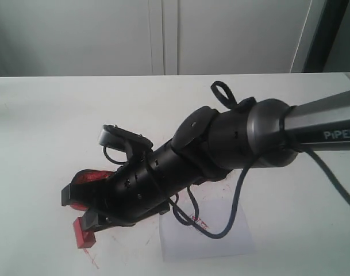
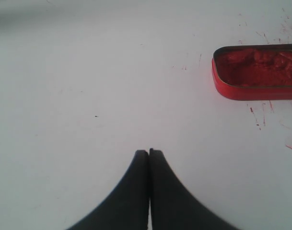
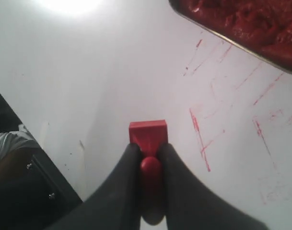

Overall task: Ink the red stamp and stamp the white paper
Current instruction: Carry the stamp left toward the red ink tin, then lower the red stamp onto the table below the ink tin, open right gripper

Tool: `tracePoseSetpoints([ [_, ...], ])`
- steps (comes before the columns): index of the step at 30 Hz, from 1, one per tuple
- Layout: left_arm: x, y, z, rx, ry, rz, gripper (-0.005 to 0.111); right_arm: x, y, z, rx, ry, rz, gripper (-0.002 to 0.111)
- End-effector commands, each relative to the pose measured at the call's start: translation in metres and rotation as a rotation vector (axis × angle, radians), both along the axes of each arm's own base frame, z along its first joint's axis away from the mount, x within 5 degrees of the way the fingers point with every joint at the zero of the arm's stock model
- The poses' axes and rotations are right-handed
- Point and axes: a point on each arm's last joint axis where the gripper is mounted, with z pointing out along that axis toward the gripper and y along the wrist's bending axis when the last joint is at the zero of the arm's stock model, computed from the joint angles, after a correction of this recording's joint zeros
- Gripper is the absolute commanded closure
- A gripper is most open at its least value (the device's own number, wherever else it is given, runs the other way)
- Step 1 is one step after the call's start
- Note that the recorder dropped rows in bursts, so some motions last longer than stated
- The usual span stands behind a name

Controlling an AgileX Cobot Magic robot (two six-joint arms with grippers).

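Note:
The red stamp [image 3: 147, 132] is a small red block with a knobbed handle, and my right gripper [image 3: 148, 147] is shut on that handle. In the exterior view the red stamp [image 1: 84, 234] sticks out below the right gripper [image 1: 89, 221], near the table's front left, beside the red ink tin [image 1: 88, 179]. The white paper [image 1: 206, 236] lies to the right of the stamp, partly under the arm, with a faint red mark on it. My left gripper [image 2: 149, 152] is shut on nothing above bare table, apart from the red ink tin [image 2: 257, 72].
The right arm [image 1: 232, 135] reaches across the middle of the white table [image 1: 42, 126] and hides much of the tin. Red ink scratches [image 3: 203, 139] mark the table near the stamp. A dark edge [image 3: 21, 158] borders the table on one side.

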Motion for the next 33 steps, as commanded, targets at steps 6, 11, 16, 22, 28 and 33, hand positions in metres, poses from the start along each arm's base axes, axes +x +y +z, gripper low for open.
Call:
tracePoseSetpoints([
  [6,0.000,0.000,-0.001,-0.004,-0.001,0.002,0.107,0.004,0.005,-0.029,-0.044,0.079,-0.082,0.108],
  [11,0.000,0.000,-0.001,-0.004,-0.001,0.002,0.107,0.005,0.006,-0.035,-0.050,0.101,-0.111,0.108],
  [16,0.000,0.000,-0.001,-0.004,-0.001,0.002,0.107,0.005,0.006,-0.049,-0.078,0.136,-0.123,0.108],
  [22,0.000,0.000,-0.001,-0.004,-0.001,0.002,0.107,0.005,0.006,-0.050,-0.079,0.150,-0.132,0.105],
  [28,0.000,0.000,-0.001,-0.004,-0.001,0.002,0.107,0.005,0.006,-0.050,-0.079,0.152,-0.132,0.085],
  [33,0.000,0.000,-0.001,-0.004,-0.001,0.002,0.107,0.005,0.006,-0.047,-0.074,0.145,-0.129,0.073],
])
